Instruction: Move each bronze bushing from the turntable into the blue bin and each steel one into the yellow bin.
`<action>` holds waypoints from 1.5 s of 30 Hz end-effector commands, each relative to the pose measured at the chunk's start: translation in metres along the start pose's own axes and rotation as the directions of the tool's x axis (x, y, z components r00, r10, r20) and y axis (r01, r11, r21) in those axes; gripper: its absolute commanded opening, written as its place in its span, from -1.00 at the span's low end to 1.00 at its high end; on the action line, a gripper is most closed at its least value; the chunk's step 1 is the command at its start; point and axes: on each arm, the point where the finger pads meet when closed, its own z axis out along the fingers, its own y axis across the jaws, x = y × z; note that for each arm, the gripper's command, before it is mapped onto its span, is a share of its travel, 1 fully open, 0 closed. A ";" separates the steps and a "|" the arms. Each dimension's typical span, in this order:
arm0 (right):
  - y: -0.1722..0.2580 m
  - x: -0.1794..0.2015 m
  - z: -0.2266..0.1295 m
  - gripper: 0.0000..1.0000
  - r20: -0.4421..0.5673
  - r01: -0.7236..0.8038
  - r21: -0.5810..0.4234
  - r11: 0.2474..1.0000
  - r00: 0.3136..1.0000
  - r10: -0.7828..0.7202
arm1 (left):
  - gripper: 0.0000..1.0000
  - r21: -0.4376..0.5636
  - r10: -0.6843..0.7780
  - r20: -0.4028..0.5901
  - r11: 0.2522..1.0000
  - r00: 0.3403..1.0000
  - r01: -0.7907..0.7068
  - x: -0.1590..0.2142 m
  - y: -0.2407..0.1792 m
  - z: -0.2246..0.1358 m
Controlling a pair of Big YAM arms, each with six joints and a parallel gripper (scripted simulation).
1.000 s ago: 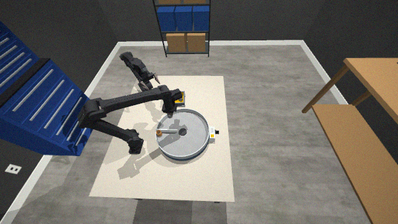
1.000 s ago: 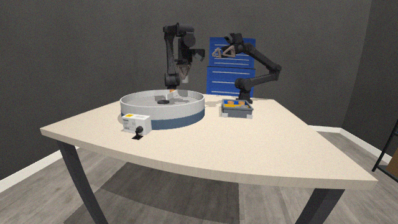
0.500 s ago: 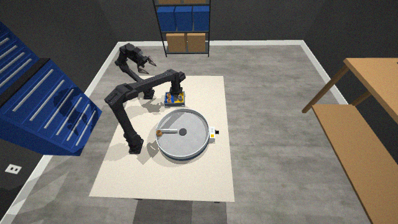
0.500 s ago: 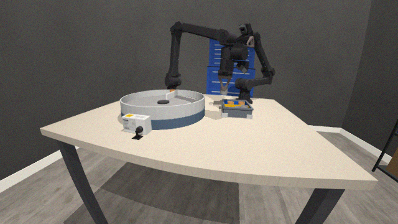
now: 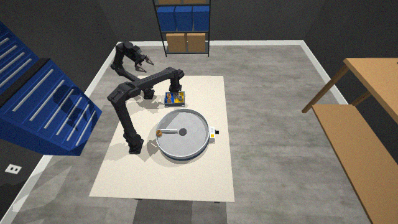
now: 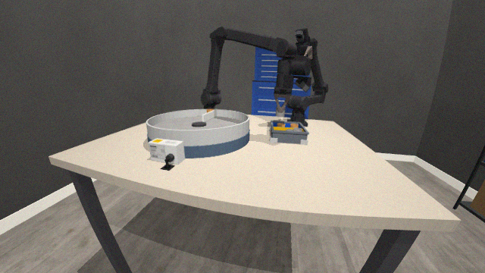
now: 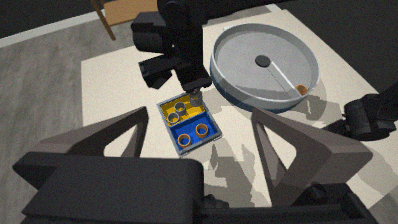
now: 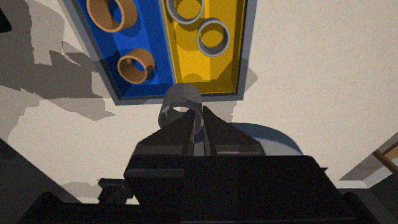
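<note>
With two bronze in the blue bin (image 5: pixel 171 101) (image 6: pixel 287 124) (image 7: pixel 193 134) (image 8: pixel 150 42) and two steel in yellow, the pressed right claw (image 5: pixel 176 93) (image 6: pixel 280 109) (image 7: pixel 193 93) (image 8: pixel 199 111) pinches a steel bushing (image 6: pixel 280 113) (image 7: pixel 196 100) (image 8: pixel 181 96), lower centre of its wrist view, the left claw (image 5: pixel 149 68) (image 6: pixel 308 52) (image 7: pixel 199 112) spread, one bronze bushing (image 5: pixel 158 134) (image 6: pixel 210 111) (image 7: pixel 301 90) left.

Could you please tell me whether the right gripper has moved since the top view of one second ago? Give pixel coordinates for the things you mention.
Yes: the right gripper (image 5: pixel 176 94) (image 6: pixel 280 108) (image 8: pixel 199 111) has moved away from the turntable (image 5: pixel 183 144) (image 6: pixel 197 136) (image 7: pixel 265 80), over to the two-colour bin.
</note>
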 end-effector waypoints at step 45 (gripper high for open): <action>-0.007 -0.024 0.004 -1.00 0.060 -0.007 0.088 0.996 0.998 0.002 | 1.00 -0.080 -0.029 0.066 0.996 0.997 0.034 -0.017 0.008 -0.030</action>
